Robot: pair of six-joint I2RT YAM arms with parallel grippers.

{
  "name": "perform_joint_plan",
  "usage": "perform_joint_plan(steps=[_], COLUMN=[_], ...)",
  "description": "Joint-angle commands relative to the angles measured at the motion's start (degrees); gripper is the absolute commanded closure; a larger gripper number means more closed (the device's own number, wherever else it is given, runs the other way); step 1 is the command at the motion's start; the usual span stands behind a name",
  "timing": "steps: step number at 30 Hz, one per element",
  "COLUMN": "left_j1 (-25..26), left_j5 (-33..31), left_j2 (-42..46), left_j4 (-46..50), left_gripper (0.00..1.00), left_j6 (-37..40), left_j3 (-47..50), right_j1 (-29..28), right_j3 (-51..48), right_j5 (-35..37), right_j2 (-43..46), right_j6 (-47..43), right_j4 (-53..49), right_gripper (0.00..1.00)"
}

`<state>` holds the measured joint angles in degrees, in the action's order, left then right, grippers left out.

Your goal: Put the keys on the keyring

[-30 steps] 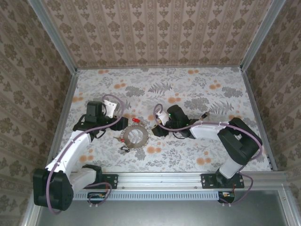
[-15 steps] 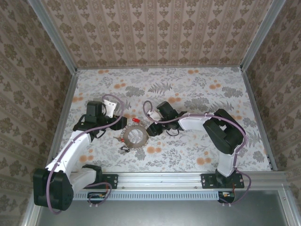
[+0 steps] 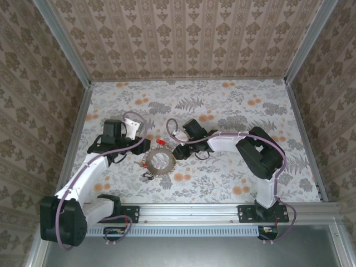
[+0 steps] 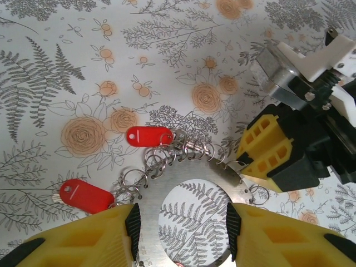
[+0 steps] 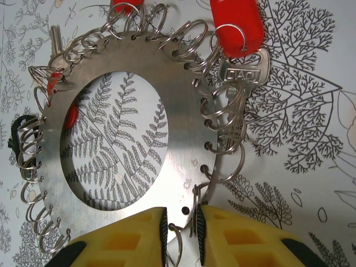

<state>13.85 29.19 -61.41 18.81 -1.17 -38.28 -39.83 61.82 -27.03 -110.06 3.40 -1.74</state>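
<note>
top view, table [image 3: 222, 111]: flowery cloth, patterned walls all round
top view, keyring [image 3: 159, 162]: lying flat, front-middle of the table, right between the two grippers
top view, left gripper [image 3: 142, 146]: at the ring's back-left edge
top view, right gripper [image 3: 179, 151]: at the ring's right edge
top view, clutter: a red tag [image 3: 162, 143] just behind the ring and a black clip [image 3: 146, 177] just in front of it

left wrist, jaws: spread wide, one yellow finger [image 4: 83, 236] on each side of the ring's hole, ring band [image 4: 151, 196] running between them; can't tell if the pads touch it
left wrist, in the way: two red tags [image 4: 149, 136] [image 4: 83, 195] and a row of wire loops [image 4: 161, 161] along the far rim
left wrist, other arm: right gripper [image 4: 245, 158] is at the ring's far-right rim, with a wire loop right at its tip

right wrist, jaws: nearly together, only a slim gap, with the ring's near rim [image 5: 183, 139] and one thin loop in it; can't tell if they're actually biting
right wrist, around: loops all round the rim, a silver key [image 5: 242, 73] under a red tag [image 5: 236, 25] on the far right, clip [image 5: 19, 130] at the left edge
</note>
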Motion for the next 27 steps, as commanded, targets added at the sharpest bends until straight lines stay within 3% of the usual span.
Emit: perform_joint_plan(steps=[1, 6, 10, 20, 24, 27], left_j1=[0.04, 0.26, 0.83, 2.31, 3.06, 3.37], left_j5=[2.54, 3.99, 5.86, 31.13, 36.25, 36.05], left_j2=[-0.55, -1.43, -2.28, -7.04, -7.05, -5.98], left_j4=[0.50, -0.49, -1.56, -6.63, -5.97, -4.94], left_gripper=[0.53, 0.54, 0.54, 0.60, 0.60, 0.60], left_j6=[2.43, 4.72, 8.43, 26.52, 30.60, 32.94], left_j3=[-2.24, -2.37, -2.77, -2.73, -3.67, -3.97], right_j1=[-0.37, -0.24, -0.24, -0.24, -0.25, -0.32], right_j3=[1.52, 3.65, 3.76, -1.74, -4.66, -6.80], right_j5=[-0.94, -0.86, -2.03, -6.72, -8.54, -9.24], right_j2=[-1.47, -2.32, -0.47, 11.69, 18.07, 22.83], right_j6=[-0.83, -5.65, -9.17, -25.61, -28.77, -30.98], right_j4=[-0.55, -4.73, -6.44, -8.44, -6.44, -4.97], right_gripper=[0.79, 0.93, 0.98, 1.00, 1.00, 1.00])
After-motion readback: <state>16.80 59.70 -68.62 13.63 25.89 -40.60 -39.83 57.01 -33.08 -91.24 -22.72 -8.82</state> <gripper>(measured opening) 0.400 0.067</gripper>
